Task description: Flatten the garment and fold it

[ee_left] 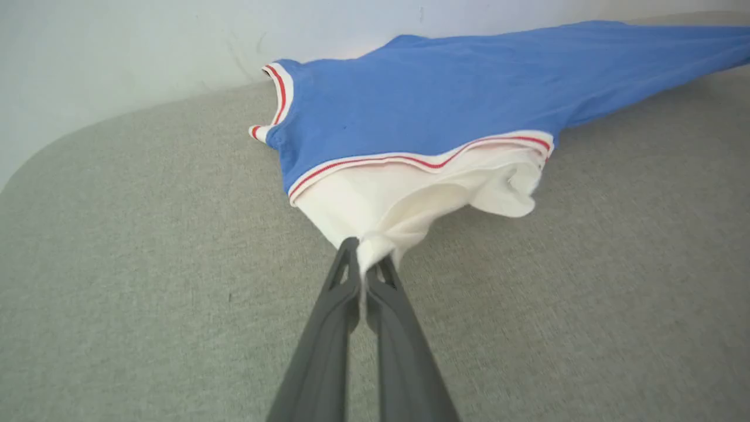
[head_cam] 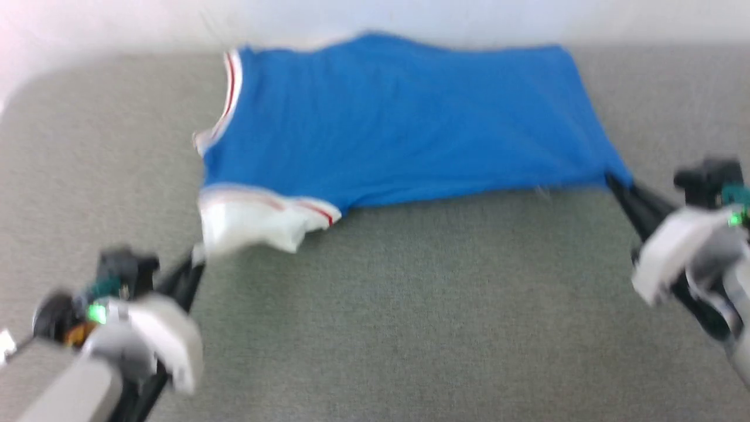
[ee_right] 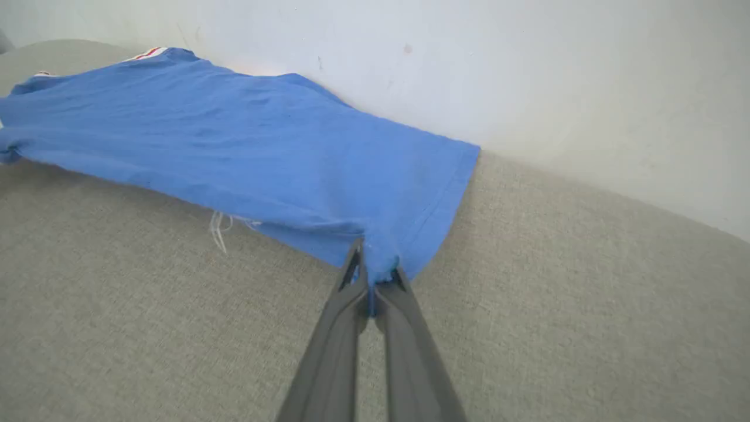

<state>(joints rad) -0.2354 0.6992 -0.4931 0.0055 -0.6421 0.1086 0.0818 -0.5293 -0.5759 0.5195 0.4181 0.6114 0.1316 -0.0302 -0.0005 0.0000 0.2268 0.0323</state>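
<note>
1. Left claw [ee_left: 366,253]: pressed together, pinching the tip of the white sleeve [ee_left: 410,199], near left.
2. Shirt [head_cam: 398,117]: blue, spread along the far side of the grey tabletop [head_cam: 410,316], by the wall [ee_right: 527,70]. Sleeve bunched, body lightly rippled.
3. Right claw [ee_right: 375,266]: pressed together, pinching the near-right hem corner [ee_right: 422,234].
4. Step looks like flattening. Draw both claws apart and nearward evenly, staying low, with gentle tension so neither pinch slips.

My left pincer [head_cam: 196,261] and right pincer [head_cam: 613,180], arms spread wide apart, each pinched tight on the garment [head_cam: 398,117]
</note>
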